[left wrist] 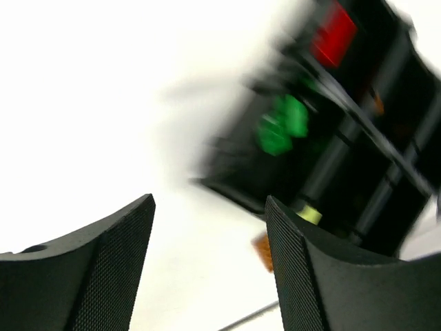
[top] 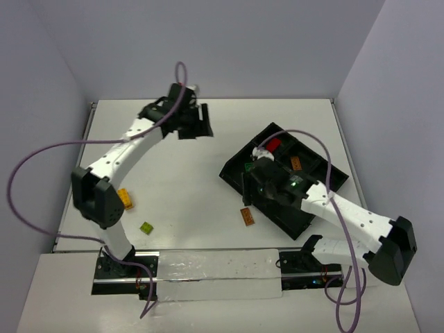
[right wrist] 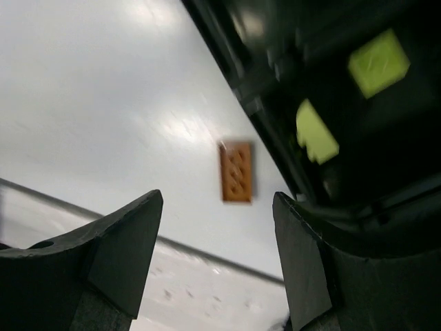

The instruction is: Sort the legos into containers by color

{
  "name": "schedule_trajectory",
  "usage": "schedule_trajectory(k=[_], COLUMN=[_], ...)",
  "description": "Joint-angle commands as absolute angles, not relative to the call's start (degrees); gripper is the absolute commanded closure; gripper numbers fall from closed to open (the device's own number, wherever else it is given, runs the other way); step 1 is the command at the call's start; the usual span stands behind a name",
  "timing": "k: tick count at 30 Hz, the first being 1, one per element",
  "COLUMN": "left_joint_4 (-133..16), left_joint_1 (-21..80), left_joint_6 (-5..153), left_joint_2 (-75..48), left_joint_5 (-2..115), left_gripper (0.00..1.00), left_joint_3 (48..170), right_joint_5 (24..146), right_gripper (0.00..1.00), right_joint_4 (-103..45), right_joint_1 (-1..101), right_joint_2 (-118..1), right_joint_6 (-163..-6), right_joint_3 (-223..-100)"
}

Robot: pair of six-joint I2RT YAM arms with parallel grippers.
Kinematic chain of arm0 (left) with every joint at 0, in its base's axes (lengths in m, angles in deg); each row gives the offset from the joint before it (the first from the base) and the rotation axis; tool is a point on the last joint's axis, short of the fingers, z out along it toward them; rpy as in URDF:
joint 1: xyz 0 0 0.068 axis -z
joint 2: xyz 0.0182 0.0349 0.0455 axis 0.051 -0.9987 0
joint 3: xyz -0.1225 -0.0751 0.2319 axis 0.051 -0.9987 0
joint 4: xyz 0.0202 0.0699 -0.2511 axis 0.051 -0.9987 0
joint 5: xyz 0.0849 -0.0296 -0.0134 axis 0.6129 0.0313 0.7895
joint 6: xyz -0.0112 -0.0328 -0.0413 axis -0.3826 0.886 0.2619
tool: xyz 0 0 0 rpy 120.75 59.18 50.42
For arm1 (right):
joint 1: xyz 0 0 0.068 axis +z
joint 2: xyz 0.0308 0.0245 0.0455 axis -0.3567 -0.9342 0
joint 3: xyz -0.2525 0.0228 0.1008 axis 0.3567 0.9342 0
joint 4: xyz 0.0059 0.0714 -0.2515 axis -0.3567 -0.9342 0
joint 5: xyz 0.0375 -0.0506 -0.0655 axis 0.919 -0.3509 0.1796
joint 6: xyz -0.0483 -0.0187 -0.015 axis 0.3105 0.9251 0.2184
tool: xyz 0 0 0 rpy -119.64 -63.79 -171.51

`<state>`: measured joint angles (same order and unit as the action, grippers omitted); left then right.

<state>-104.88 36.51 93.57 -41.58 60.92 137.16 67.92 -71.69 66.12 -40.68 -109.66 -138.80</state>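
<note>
The black divided tray [top: 336,179] lies at the right, holding a red lego [top: 272,144], a green one [top: 248,166] and an orange-brown one [top: 295,163]. My right gripper [top: 253,183] hovers over the tray's near-left corner. In its wrist view it [right wrist: 217,207] stands open and empty above an orange-brown lego [right wrist: 236,172] lying on the table, with two pale yellow-green legos [right wrist: 377,62] inside the tray [right wrist: 275,89]. My left gripper [top: 197,123] is raised at the far middle, open and empty [left wrist: 210,207]. Its blurred view shows the red lego [left wrist: 334,33] and the green lego [left wrist: 282,124].
An orange-yellow lego [top: 125,198] and a pale green lego [top: 146,227] lie on the table at the near left, by the left arm's base. The loose orange-brown lego [top: 247,216] sits just off the tray's near-left edge. Walls close in the table on the left, back and right.
</note>
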Motion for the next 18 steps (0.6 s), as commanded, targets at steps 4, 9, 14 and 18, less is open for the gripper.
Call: schedule_trajectory(k=[4,9,14,18], left_joint_4=[-107.7,-108.5,-108.7,-108.8], left_joint_1=[26.7,25.5,25.4,25.3], left_joint_6=[92.9,93.2,93.6,93.5], left_joint_2=[-29.9,-28.6,-29.8,-30.0], left_joint_5=[68.7,69.5,69.3,69.6], left_gripper=[0.24,0.24,0.24,0.24], left_joint_3=[132.4,132.4,132.5,132.9], right_joint_5=[66.5,66.2,65.0,64.5], right_gripper=[0.26,0.25,0.25,0.25], right_joint_4=[-61.9,-55.3,-51.0,-49.8], right_joint_1=[72.7,75.4,75.8,75.9], right_joint_2=[-46.2,-52.9,-59.2,-62.5], right_joint_6=[-115.7,-116.0,-115.9,-115.7], right_joint_3=[-130.1,-126.7,-126.5,-127.0])
